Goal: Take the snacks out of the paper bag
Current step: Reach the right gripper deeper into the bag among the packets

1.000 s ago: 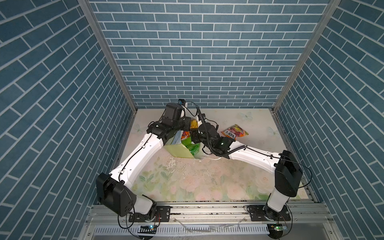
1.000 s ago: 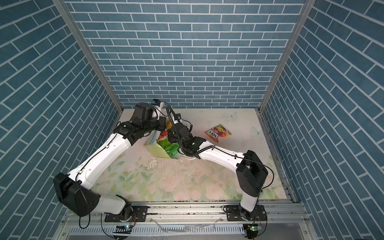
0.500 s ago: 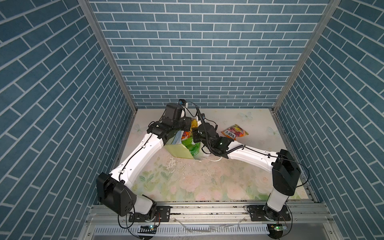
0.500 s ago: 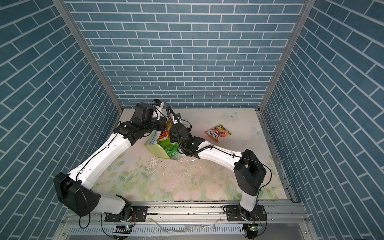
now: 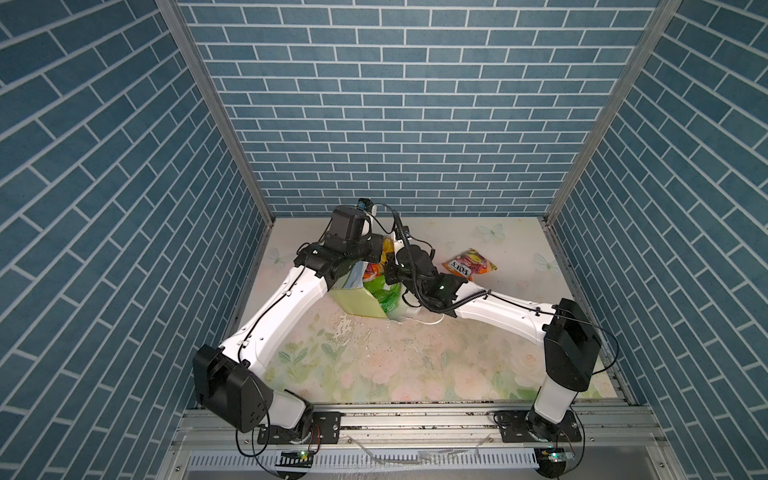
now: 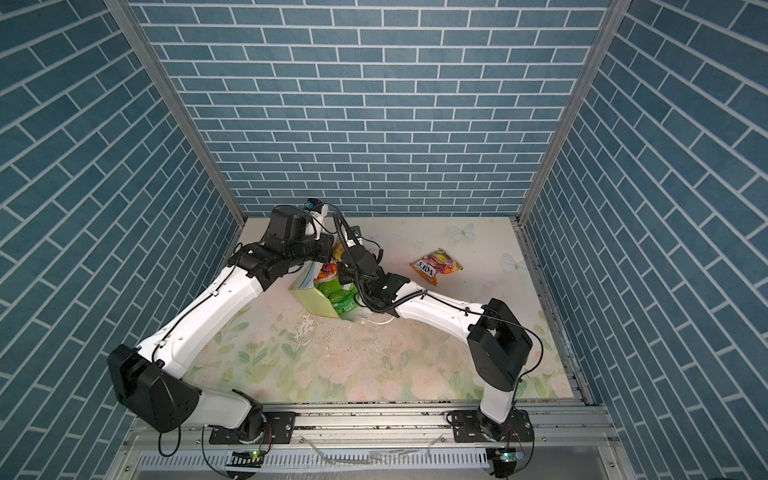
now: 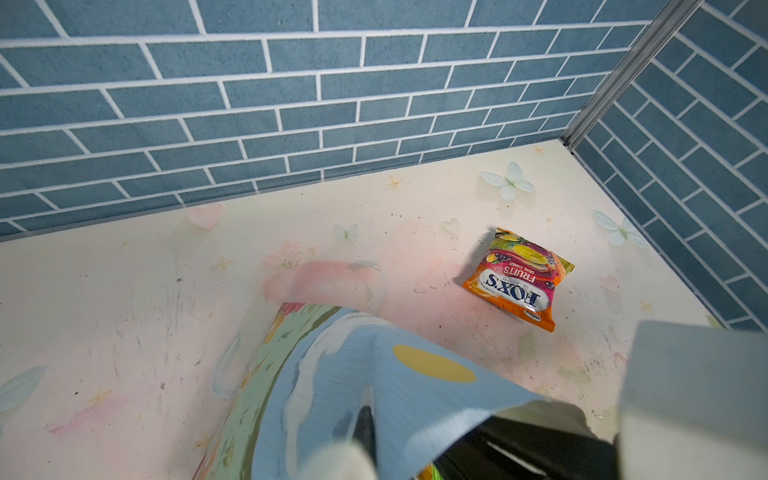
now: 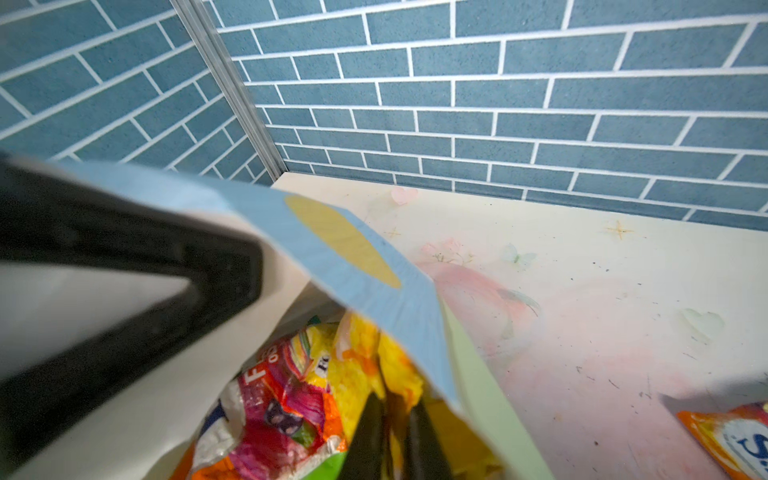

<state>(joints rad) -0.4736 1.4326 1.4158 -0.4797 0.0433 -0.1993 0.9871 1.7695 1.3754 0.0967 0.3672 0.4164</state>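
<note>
1. The paper bag (image 5: pixel 356 297) stands on the floral counter (image 5: pixel 374 365), toward the back and left of centre. Its mouth is open and its pale green narrow side faces the top cameras.
2. The left gripper (image 5: pixel 375 248) is pressed together on the bag's upper rim. In the right wrist view one black finger (image 8: pixel 174 282) lies against the white interior, with the sky-blue painted face on the outside.
3. The right gripper (image 8: pixel 395 409) reaches down into the bag's mouth. Its two dark fingers are still closing on the yellow packet (image 8: pixel 361 361).
4. Just beside those fingers, inside the bag, lies a crumpled orange-and-pink packet (image 8: pixel 282 399); only part of its lettering is readable.
5. In both top views a bright green packet (image 5: pixel 384 293) shows in the bag's mouth, below the right wrist.
6. One FOX'S Fruits packet (image 5: pixel 469 266) lies flat on the counter, well apart from the bag on the right side, with nothing touching it.
7. A loop of white cord handle (image 5: pixel 428 322) rests on the counter at the bag's near side, under the right arm.
8. How many more packets sit deeper in the bag is hidden.
</note>
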